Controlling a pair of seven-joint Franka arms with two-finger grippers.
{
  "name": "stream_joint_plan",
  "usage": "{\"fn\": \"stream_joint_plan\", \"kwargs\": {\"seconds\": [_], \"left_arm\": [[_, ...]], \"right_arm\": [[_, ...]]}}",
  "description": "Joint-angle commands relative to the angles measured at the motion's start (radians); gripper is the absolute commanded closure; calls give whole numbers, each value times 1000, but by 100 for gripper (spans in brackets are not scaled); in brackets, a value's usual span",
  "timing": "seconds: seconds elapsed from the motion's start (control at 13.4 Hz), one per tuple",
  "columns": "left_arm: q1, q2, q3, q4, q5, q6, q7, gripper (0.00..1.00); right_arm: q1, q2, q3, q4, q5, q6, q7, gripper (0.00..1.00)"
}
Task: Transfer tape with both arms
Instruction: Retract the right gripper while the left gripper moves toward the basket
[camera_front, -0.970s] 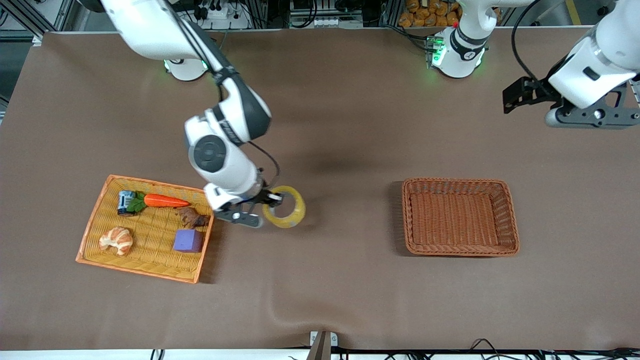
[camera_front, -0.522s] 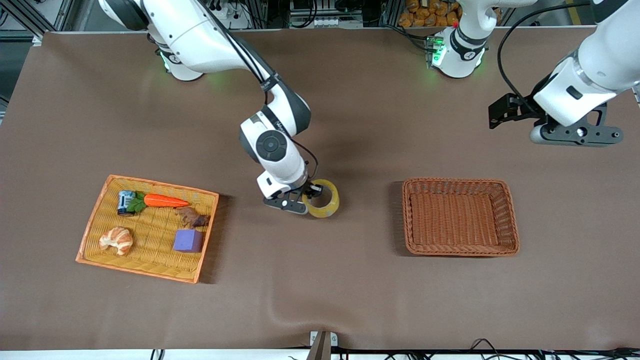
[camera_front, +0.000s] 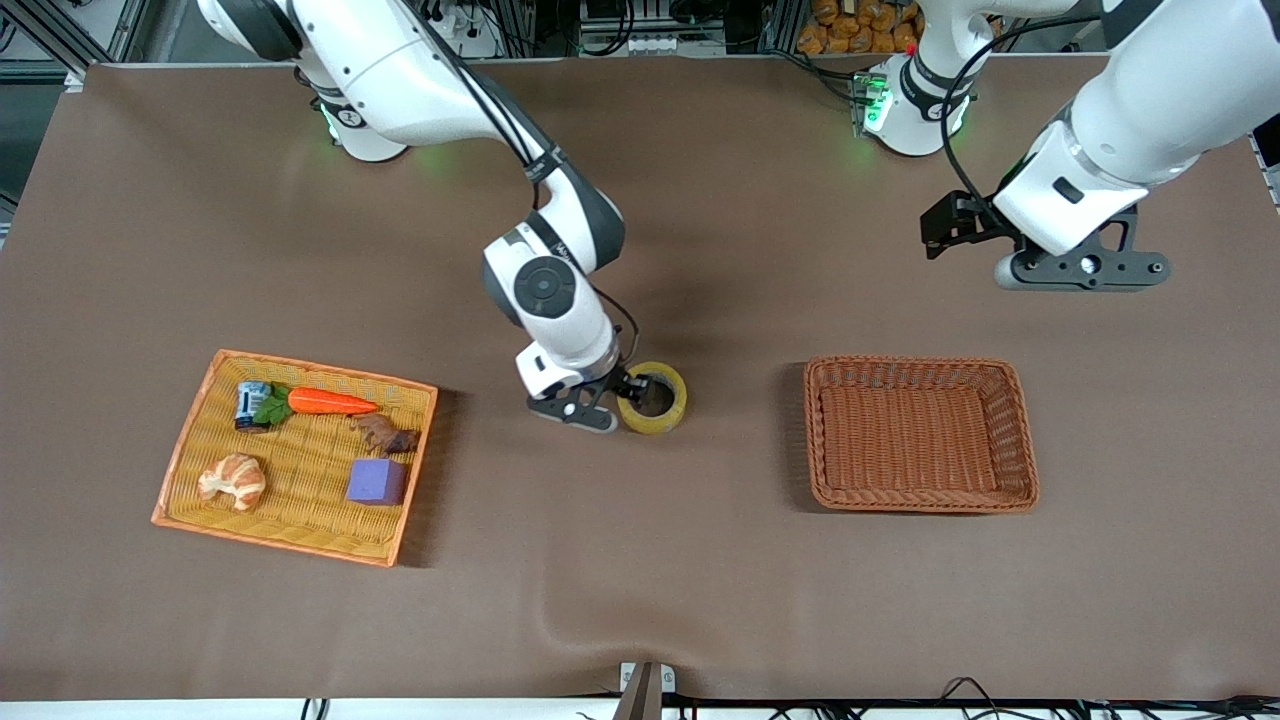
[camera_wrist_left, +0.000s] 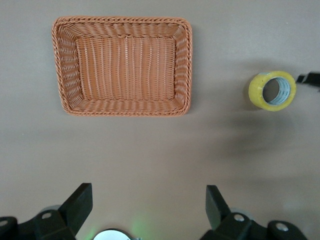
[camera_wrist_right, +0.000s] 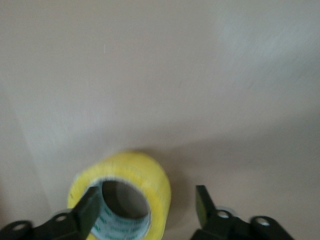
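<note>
The yellowish tape (camera_front: 660, 422) lies flat on the brown table near its middle. My right gripper (camera_front: 625, 392) is low at the roll and open. In the right wrist view the tape (camera_wrist_right: 145, 177) sits between the fingers of the right gripper (camera_wrist_right: 146, 205): one finger is at the ring's hole, the other stands clear of the outer wall. My left gripper (camera_front: 1080, 270) is open and empty in the air, over bare table between the left arm's base and the brown basket. The left wrist view shows its own gripper (camera_wrist_left: 146, 210) and the tape (camera_wrist_left: 257, 90) far off.
An empty brown wicker basket (camera_front: 920, 500) sits toward the left arm's end and also shows in the left wrist view (camera_wrist_left: 122, 107). An orange-rimmed tray (camera_front: 290, 535) toward the right arm's end holds a carrot (camera_front: 333, 402), a croissant (camera_front: 232, 480), a purple cube (camera_front: 376, 481) and small items.
The right arm carried the tape from beside the tray to the table's middle, set it down and opened its fingers. The left arm moved in toward the middle.
</note>
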Motion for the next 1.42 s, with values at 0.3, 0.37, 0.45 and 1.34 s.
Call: {"fn": "stream_joint_plan", "kwargs": {"seconds": [0.3, 0.37, 0.45, 1.34], "left_arm": [[-17, 4, 6, 7, -11, 39, -59, 0], [-37, 18, 6, 7, -8, 45, -71, 0], [-60, 24, 8, 7, -5, 47, -85, 0], [-100, 131, 8, 0, 8, 120, -113, 0]], "right_arm": [[-264, -208, 13, -31, 11, -288, -449, 0], [-285, -231, 10, -42, 10, -334, -488, 0], [-314, -271, 10, -63, 8, -364, -497, 0], [-541, -676, 13, -240, -112, -694, -849, 0]]}}
